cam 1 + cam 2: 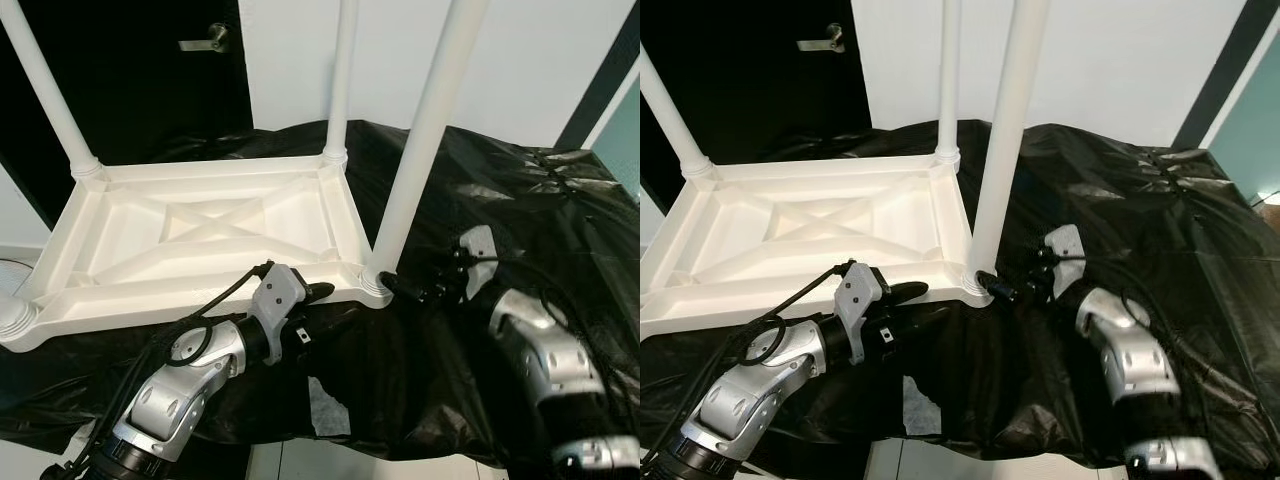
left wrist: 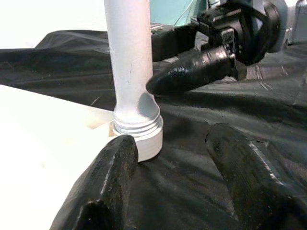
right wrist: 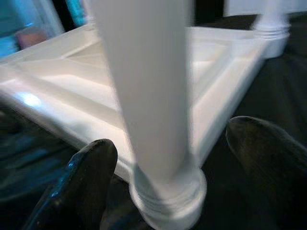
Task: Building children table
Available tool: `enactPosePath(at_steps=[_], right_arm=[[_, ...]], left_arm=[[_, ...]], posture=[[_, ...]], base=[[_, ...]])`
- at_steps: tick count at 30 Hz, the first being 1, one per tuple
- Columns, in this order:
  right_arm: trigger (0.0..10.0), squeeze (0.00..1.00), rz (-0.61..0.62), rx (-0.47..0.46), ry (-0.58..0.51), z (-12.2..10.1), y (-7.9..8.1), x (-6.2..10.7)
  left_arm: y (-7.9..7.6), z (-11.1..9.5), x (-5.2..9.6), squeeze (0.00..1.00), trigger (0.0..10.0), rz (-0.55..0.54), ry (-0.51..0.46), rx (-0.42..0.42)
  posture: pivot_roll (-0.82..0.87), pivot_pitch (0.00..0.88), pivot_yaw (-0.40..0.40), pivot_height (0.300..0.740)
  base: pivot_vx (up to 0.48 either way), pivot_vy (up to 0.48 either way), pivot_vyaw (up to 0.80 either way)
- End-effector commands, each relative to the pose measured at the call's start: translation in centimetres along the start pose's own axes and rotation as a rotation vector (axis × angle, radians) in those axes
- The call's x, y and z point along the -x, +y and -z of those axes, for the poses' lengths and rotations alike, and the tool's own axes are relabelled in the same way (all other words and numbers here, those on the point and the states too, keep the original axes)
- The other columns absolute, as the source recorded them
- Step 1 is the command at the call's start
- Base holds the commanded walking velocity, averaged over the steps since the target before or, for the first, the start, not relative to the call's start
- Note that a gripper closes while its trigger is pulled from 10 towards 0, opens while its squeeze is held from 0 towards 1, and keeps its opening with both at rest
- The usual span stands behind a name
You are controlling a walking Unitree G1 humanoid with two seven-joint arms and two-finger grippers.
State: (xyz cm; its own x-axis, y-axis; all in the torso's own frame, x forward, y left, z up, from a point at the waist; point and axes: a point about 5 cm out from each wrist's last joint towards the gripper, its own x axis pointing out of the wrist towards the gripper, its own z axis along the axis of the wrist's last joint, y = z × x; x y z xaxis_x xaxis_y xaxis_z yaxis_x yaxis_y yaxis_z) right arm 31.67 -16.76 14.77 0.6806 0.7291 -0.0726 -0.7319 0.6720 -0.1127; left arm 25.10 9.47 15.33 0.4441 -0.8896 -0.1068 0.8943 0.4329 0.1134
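White plastic table top (image 1: 200, 235) lies upside down on the black-sheeted bench (image 1: 520, 190), legs pointing up and cut off by the frame. Left claw (image 1: 322, 292), fingers apart, sits at the near edge; right claw (image 1: 392, 284), fingers apart, straddles the near-right leg (image 1: 425, 140). Left wrist view shows threads at the leg base (image 2: 136, 125); right wrist view is blurred.

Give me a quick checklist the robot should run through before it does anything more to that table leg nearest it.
1. Tabletop lies upside down on the black sheet: ok.
2. Near leg stands upright in its corner socket: ok.
3. Leg fully seated: cannot tell; threads show above the socket in the left wrist view.
4. Right gripper open, fingers on either side of the leg's base: ok.
5. Left gripper open, beside the socket, not touching the leg: ok.
6. Other legs upright: ok.
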Motion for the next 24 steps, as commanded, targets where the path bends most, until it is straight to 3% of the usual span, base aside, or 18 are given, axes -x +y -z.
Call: enactPosePath(at_steps=[1, 3, 7, 12, 13, 15, 24], right_arm=[[10.0, 0.0, -0.093, 0.029, 0.043, 0.5, 0.0, -0.8], [10.0, 0.0, -0.093, 0.029, 0.043, 0.5, 0.0, -0.8], [10.0, 0.0, -0.206, 0.074, 0.068, 0.2, -0.1, -2.7], [10.0, 0.0, -0.241, 0.119, 0.105, 0.2, -0.5, -3.7], [5.0, 0.0, -0.244, 0.141, 0.131, 0.3, -0.9, -3.8], [0.0, 0.0, -0.234, 0.152, 0.15, 0.5, -1.4, -3.7], [0.0, 0.0, -0.232, 0.106, 0.15, 1.3, -1.3, -3.0]], left_arm=[[-0.1, -0.2, 0.2, 0.0, 10.0, 0.058, 0.007, -0.011], [-0.1, -0.2, 0.2, 0.0, 10.0, 0.058, 0.007, -0.011], [0.0, -0.2, 0.4, 0.0, 10.0, 0.052, 0.01, -0.013], [-0.1, -0.2, 0.4, 0.0, 10.0, 0.049, 0.009, -0.015], [-0.1, -0.3, 0.3, 0.0, 10.0, 0.044, 0.006, -0.014], [-0.2, -0.2, 0.3, 0.0, 10.0, 0.038, 0.004, -0.008], [-0.6, 0.0, 0.1, 0.0, 10.0, 0.043, 0.004, 0.003]], posture=[[0.06, 0.0, -0.053, 0.74], [0.06, 0.0, -0.053, 0.74], [0.07, 0.0, -0.052, 0.74], [0.08, 0.0, -0.059, 0.74], [0.08, 0.0, -0.063, 0.74], [0.09, 0.0, -0.064, 0.74], [0.08, 0.0, -0.063, 0.74]], base=[[0.0, 0.0, 0.0], [0.0, 0.0, 0.0], [0.0, 0.0, 0.0], [0.0, 0.0, 0.0], [0.0, 0.0, 0.0], [0.0, 0.0, 0.0], [0.0, 0.0, 0.0]])
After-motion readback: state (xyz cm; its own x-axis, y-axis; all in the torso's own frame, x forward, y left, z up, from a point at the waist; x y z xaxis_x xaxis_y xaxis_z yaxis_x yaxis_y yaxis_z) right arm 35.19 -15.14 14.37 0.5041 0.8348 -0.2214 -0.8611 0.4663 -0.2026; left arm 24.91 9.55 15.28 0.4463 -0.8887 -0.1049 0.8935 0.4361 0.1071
